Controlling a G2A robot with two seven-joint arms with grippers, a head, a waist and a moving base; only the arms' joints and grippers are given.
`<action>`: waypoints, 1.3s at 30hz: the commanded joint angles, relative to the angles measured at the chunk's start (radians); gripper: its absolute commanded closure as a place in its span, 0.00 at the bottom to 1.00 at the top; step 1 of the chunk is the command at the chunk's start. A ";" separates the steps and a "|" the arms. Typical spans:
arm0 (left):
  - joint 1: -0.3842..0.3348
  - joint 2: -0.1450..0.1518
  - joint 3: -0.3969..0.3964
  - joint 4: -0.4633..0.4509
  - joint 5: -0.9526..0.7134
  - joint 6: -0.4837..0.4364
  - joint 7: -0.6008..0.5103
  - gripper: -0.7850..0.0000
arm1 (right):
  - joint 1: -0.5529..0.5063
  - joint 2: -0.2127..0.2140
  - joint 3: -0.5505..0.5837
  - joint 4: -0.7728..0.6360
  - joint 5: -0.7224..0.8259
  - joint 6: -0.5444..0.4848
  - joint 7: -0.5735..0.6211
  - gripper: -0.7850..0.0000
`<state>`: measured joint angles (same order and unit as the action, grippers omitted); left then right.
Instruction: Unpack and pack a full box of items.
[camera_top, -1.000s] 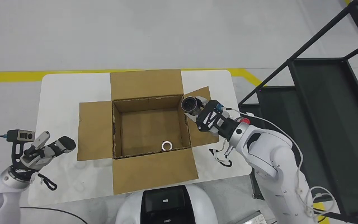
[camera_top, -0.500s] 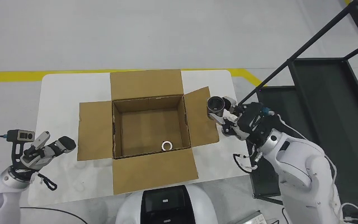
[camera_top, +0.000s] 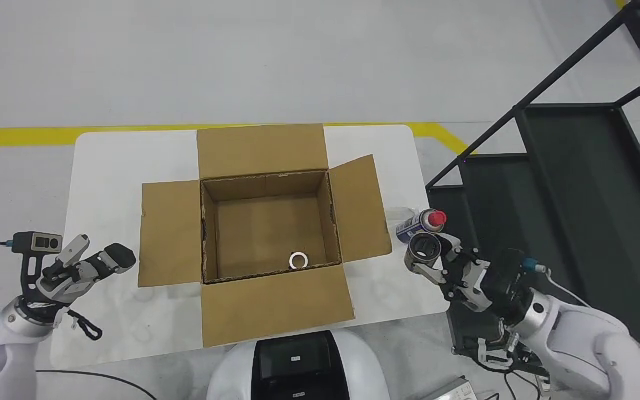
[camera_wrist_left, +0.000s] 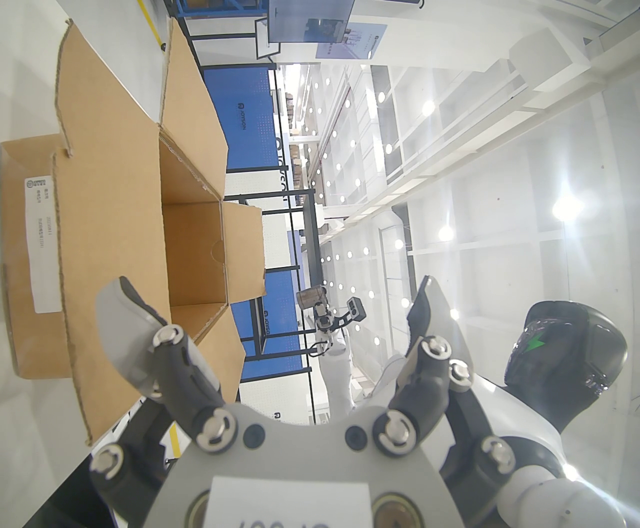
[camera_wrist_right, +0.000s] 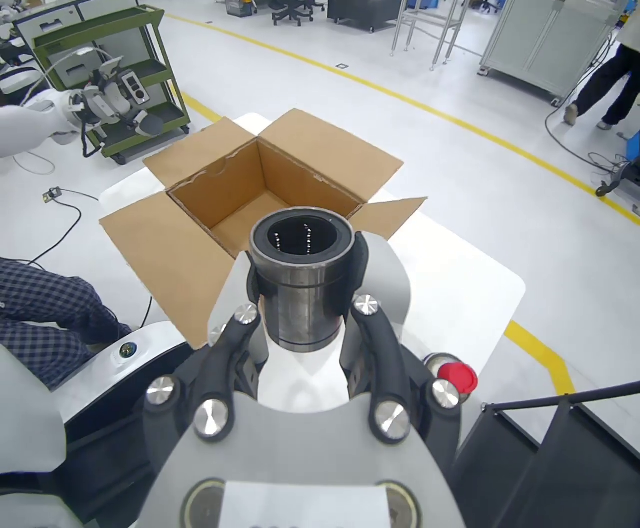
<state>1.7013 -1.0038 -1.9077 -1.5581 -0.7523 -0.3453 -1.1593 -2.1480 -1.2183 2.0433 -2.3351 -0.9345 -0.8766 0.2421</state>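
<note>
Right of the box (camera_top: 262, 150), the right jaws grip a metal cylinder (camera_wrist_right: 300, 300).

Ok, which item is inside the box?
The white ring, on the box floor; the metal cylinder sits in the right gripper, the red-capped can rests on the table.

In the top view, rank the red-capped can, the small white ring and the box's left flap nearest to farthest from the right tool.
1. Red-capped can, beside the right tool, at the table's right edge.
2. Small white ring, on the brown cardboard box floor.
3. Left flap, across the box.
</note>
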 joint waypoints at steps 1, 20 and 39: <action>0.000 0.000 0.000 0.000 0.000 0.000 0.000 0.00 | 0.002 0.000 0.000 -0.001 0.004 0.001 0.001 1.00; 0.000 0.000 0.000 0.000 0.000 0.000 0.000 0.00 | -0.031 -0.001 -0.020 0.101 -0.029 -0.028 -0.063 1.00; 0.000 0.000 0.000 0.000 0.000 0.000 0.000 0.00 | -0.071 -0.029 -0.235 0.498 -0.637 0.071 -0.816 1.00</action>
<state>1.7013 -1.0038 -1.9077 -1.5581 -0.7523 -0.3453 -1.1593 -2.2377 -1.2487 1.8286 -1.8596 -1.5385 -0.8134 -0.5472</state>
